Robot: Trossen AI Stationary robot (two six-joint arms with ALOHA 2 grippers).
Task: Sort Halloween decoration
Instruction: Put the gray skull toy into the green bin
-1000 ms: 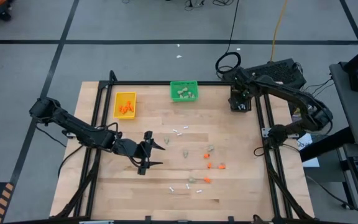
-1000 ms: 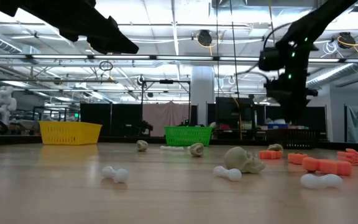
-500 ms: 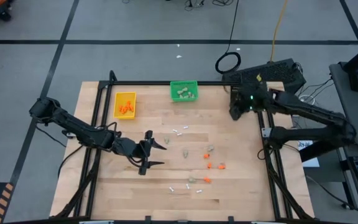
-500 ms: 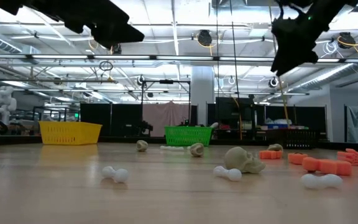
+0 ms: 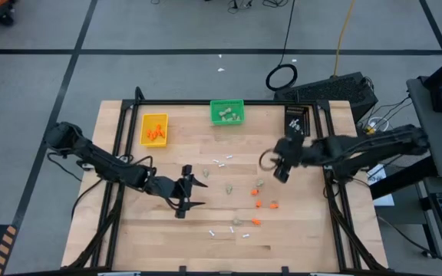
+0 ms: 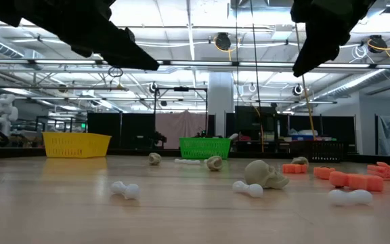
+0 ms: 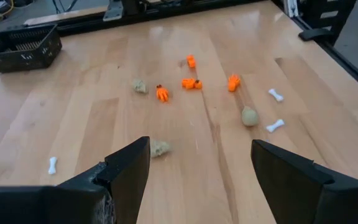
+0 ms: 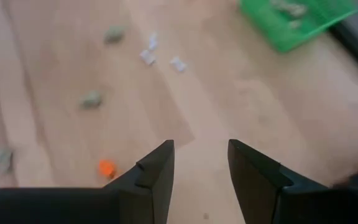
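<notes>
The Halloween decoration lies loose on the wooden table: orange bits, beige-grey skull lumps and white bone sticks. My left gripper hovers open left of the scatter, pointing toward the table's right edge; a skull lump lies on the wood ahead of its fingers. My right gripper hangs open over the table right of the middle, above the scatter's right side, with nothing in the gap. In the low view both are raised above the pieces.
Along the far edge stand a yellow bin with orange bits, a green bin with beige lumps and a black bin. A black frame rims the table. Bare wood lies near the front left.
My right gripper has swung from above the black bin at the far right corner toward the table's middle and near side, rising a little and rolling as it went. Its finger gap looks unchanged. The pieces have not moved.
</notes>
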